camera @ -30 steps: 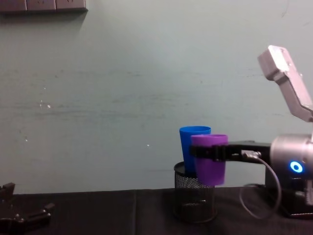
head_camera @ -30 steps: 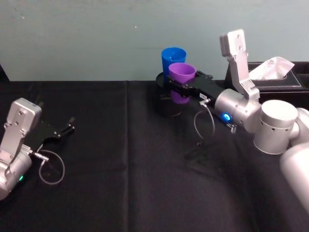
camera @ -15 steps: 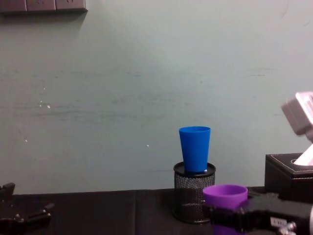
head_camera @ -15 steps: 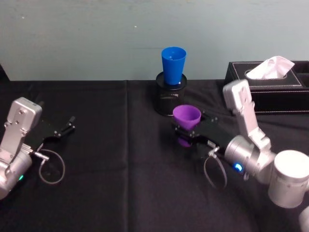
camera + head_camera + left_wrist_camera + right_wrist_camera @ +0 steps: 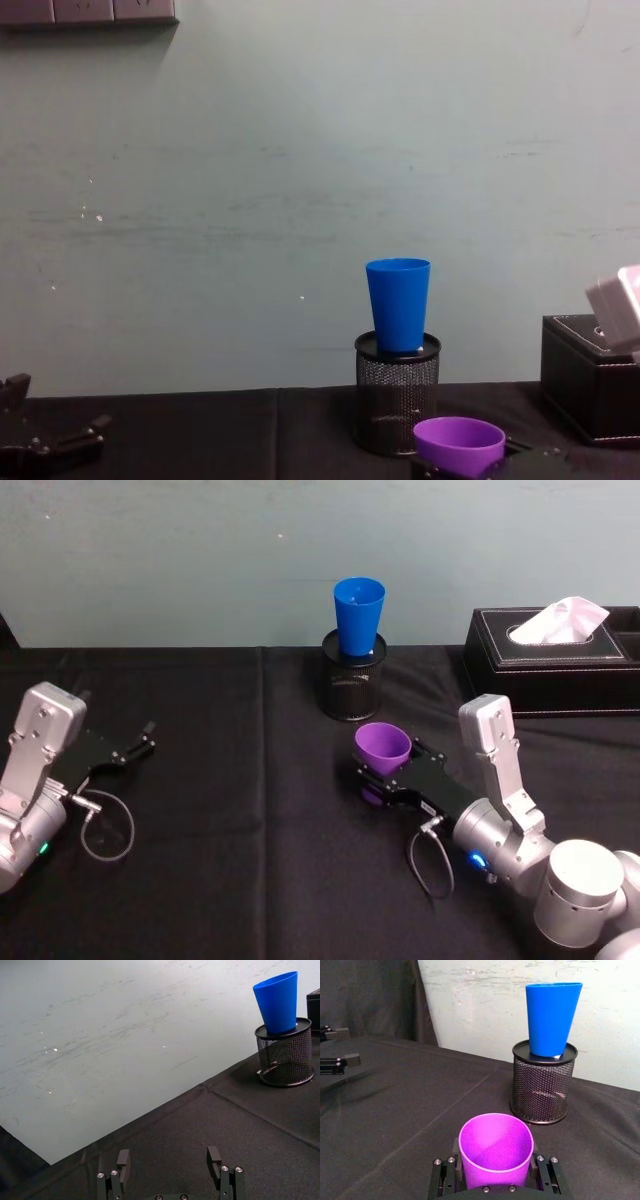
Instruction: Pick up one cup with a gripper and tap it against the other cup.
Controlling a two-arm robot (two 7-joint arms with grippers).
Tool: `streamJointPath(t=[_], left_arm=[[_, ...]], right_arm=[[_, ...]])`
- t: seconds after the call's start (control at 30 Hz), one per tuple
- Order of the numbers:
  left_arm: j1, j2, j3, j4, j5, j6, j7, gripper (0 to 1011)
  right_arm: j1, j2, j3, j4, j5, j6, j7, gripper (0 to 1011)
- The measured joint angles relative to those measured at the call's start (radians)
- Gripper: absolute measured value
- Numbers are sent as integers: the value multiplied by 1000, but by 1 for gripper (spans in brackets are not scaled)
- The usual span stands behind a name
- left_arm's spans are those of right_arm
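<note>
- Since a second ago my right gripper (image 5: 495,1180) has drawn back from the blue cup (image 5: 359,615) and come down low over the desk (image 5: 250,780), carrying the purple cup (image 5: 382,748) with it; a second ago the two cups were side by side, seemingly in contact.
- My right jaws pinch the purple cup, one on each side of its wall, mouth up and upright.
- Ahead of my jaws and well apart from them, the blue cup stands upright on the black mesh holder (image 5: 350,688).
- My left gripper (image 5: 170,1172) rests idle far off to the side, jaws spread and empty.
- By my judgement the tap is likely already made, and what remains is only to set the purple cup down and let go.
- If that contact did not count, I must lift and reach forward again.
</note>
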Motion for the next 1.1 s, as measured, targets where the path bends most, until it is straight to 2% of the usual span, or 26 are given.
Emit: streamJointPath(t=[0.13, 0.23, 0.27, 0.4, 0.43, 0.67, 0.8, 1.0, 1.1], left_arm=[[0, 0, 0, 0, 0, 0, 0, 1000], [0, 0, 0, 0, 0, 0, 0, 1000], [0, 0, 0, 0, 0, 0, 0, 1000], [0, 0, 0, 0, 0, 0, 0, 1000], [0, 0, 0, 0, 0, 0, 0, 1000], [0, 0, 0, 0, 0, 0, 0, 1000], [0, 0, 0, 0, 0, 0, 0, 1000], [0, 0, 0, 0, 0, 0, 0, 1000], [0, 0, 0, 0, 0, 0, 0, 1000]], right_arm=[[1, -6, 5, 8, 0, -2, 8, 731], [-2, -10, 11, 2, -2, 9, 8, 801], [-4, -10, 15, -8, -2, 13, 6, 853], [-13, -10, 23, -36, -1, 24, 2, 919], [-19, -8, 28, -59, 0, 30, -2, 978], [-44, 10, 58, -162, 18, 58, -11, 1000], [-54, 18, 84, -203, 10, 72, -52, 1000], [-56, 13, 131, -204, -4, 86, -116, 1000], [-55, 5, 154, -191, -28, 88, -158, 1000]])
